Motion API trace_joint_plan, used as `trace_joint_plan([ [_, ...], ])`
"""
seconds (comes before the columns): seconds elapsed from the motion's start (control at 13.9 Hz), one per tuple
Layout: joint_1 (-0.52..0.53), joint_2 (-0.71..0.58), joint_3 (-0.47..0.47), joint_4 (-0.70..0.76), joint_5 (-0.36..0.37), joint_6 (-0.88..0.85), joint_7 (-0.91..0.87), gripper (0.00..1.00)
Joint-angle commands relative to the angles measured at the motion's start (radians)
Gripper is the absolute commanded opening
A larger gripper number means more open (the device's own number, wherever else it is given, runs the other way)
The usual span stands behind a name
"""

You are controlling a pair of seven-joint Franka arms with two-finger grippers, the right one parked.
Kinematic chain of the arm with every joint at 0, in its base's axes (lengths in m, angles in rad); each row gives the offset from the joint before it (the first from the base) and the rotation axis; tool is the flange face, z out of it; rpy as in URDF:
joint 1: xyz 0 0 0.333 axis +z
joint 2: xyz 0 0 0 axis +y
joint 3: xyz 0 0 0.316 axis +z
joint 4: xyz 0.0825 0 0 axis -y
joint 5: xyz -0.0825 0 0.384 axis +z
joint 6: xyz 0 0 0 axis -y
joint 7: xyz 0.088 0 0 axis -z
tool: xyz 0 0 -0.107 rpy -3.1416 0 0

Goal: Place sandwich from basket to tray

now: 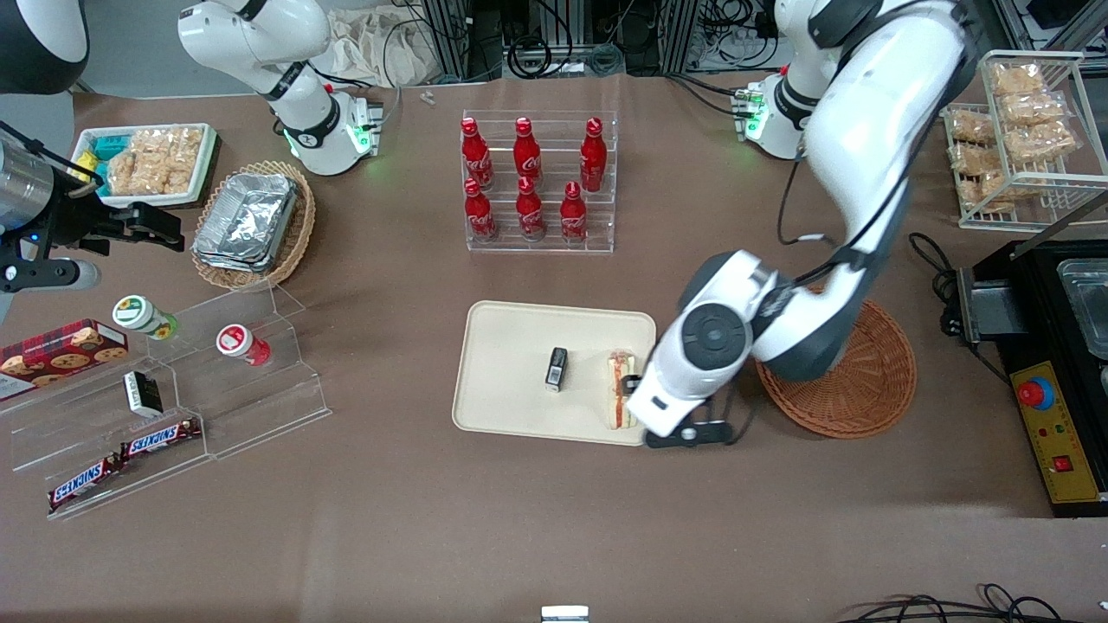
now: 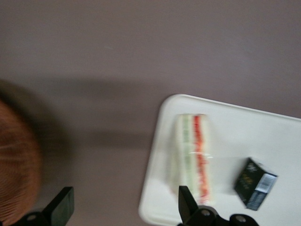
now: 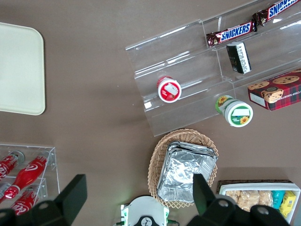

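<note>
Since the sandwich (image 1: 619, 389) already lies flat on the tray (image 1: 519, 363), at the tray's right edge just right of centre frame, the step in hand looks like the release and retreat. In the left wrist view the jaws stand wide apart, released, with the sandwich (image 2: 194, 157) lying free past them, one finger over the tray (image 2: 225, 127) and the other over bare brown surface (image 1: 554, 536). The gripper (image 1: 684, 430) hangs at the tray's lower right corner in the front view, between the tray and the basket (image 1: 866, 381), which sits to its right, partly under the arm.

To finish well, I would lift straight up first, keeping the jaws spread, so no finger drags the wedge off the rim beside it. Only then swing away, clear of the small black box (image 1: 557, 369) standing mid-tray.

Readable writing: two Snickers bars (image 1: 160, 438) at lower left on the clear stepped stand (image 1: 173, 407), and Coca-Cola script on the red bottles (image 1: 530, 177) in the rack at upper centre. The black box's print is too small to read.
</note>
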Motion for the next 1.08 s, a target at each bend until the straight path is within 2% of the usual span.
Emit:
trace_joint_plan([
  [0.0, 0.163, -0.146, -0.047, -0.068, -0.104, -0.105, 0.15, 1.0],
  [0.22, 0.326, -0.283, -0.052, -0.137, -0.221, -0.122, 0.311, 1.0],
  [0.29, 0.387, -0.329, -0.052, -0.196, -0.235, -0.121, 0.358, 1.0],
  [0.43, 0.414, -0.433, -0.034, -0.319, -0.232, -0.072, 0.415, 1.0],
  [0.58, 0.365, -0.534, 0.066, -0.456, -0.249, 0.041, 0.458, 1.0],
  [0.72, 0.263, -0.609, 0.199, -0.563, -0.295, 0.1, 0.518, 1.0],
  [0.86, 0.16, -0.665, 0.309, -0.638, -0.295, 0.12, 0.557, 1.0],
  [1.01, 0.138, -0.668, 0.331, -0.631, -0.296, 0.099, 0.616, 1.0],
])
